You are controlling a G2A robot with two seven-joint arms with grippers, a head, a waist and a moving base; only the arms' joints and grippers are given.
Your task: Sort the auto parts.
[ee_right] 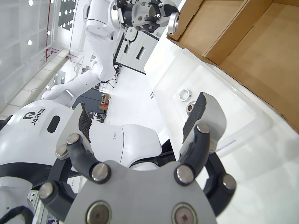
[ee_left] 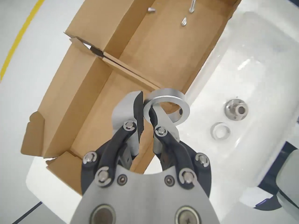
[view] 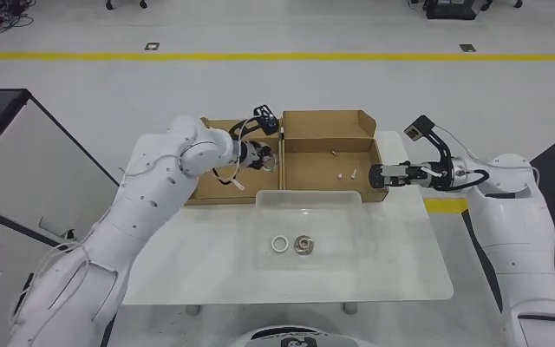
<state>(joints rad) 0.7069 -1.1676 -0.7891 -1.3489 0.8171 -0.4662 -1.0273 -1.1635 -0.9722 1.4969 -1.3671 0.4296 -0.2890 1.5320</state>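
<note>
My left tool (ee_left: 146,113) pinches a ring (ee_left: 168,93) above the left box (ee_left: 93,108), just beyond the tray (view: 308,196). My right tool (ee_right: 141,103) hangs spread off the tray's far corner. Three small parts (view: 343,173) lie in the right box (view: 329,130); a collar (view: 281,244) and a hub (view: 303,245) lie unsorted in the tray.

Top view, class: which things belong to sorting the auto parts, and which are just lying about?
Job in hand: left gripper holding a metal ring; left box; right box with three small fasteners; clear tray holding a white ring and a flanged hub.
Lying about: yellow floor line; floor plate; cabinet beside the table.
</note>
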